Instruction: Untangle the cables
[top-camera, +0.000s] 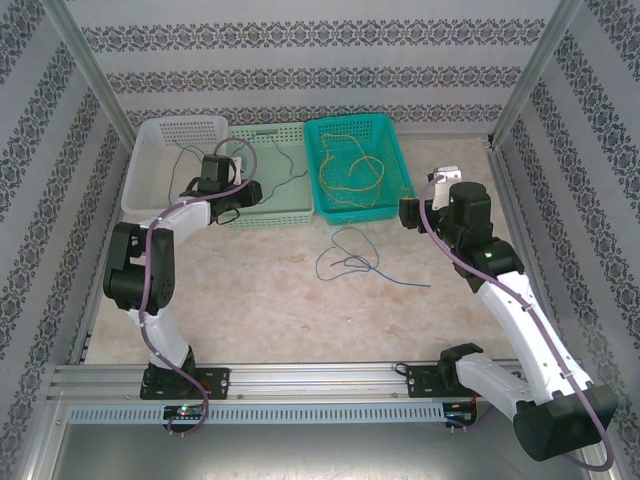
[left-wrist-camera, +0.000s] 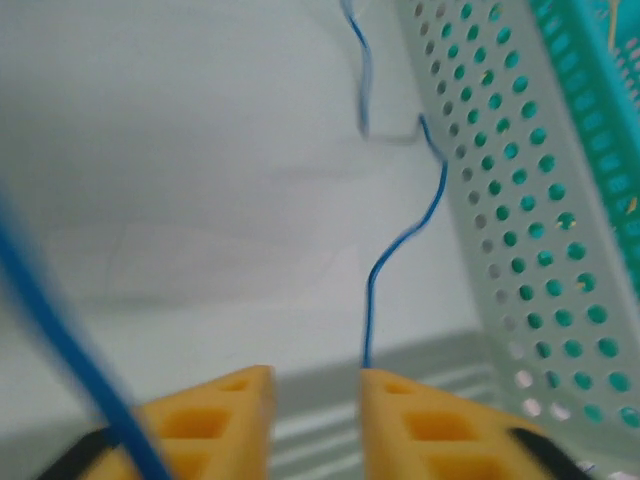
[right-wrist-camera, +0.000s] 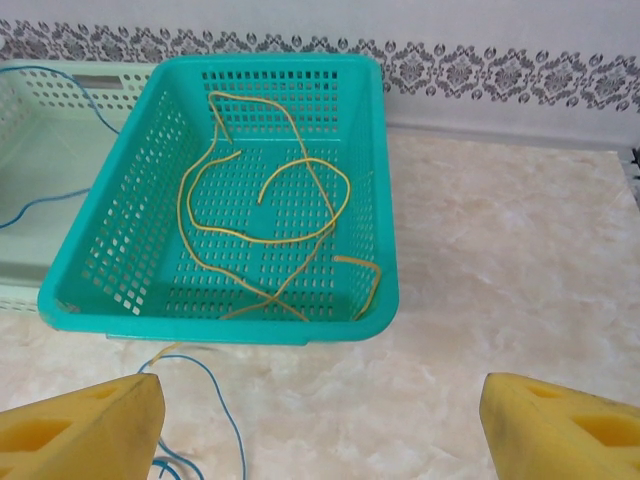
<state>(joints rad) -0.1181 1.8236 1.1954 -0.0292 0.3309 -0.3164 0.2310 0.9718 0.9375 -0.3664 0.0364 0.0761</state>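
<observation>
A yellow cable (top-camera: 350, 172) (right-wrist-camera: 262, 235) lies looped inside the teal basket (top-camera: 398, 190) (right-wrist-camera: 385, 300). One blue cable (top-camera: 348, 260) (right-wrist-camera: 222, 405) curls on the table in front of that basket. Another blue strand (top-camera: 290, 184) (left-wrist-camera: 400, 245) lies in the pale green basket (top-camera: 270, 216). My left gripper (top-camera: 236, 198) (left-wrist-camera: 316, 385) hangs over this basket, its jaws apart, and the strand's end touches the inner edge of the right fingertip (left-wrist-camera: 385, 395). A blurred blue strand (left-wrist-camera: 60, 335) crosses close to the lens. My right gripper (top-camera: 412, 212) (right-wrist-camera: 322, 400) is wide open above bare table, to the right of the teal basket.
A white basket (top-camera: 140, 175) stands left of the pale green one, with a thin dark strand (top-camera: 183, 158) in it. The pale green basket's perforated wall (left-wrist-camera: 500, 200) rises right of the left fingers. Patterned walls and metal posts enclose the table.
</observation>
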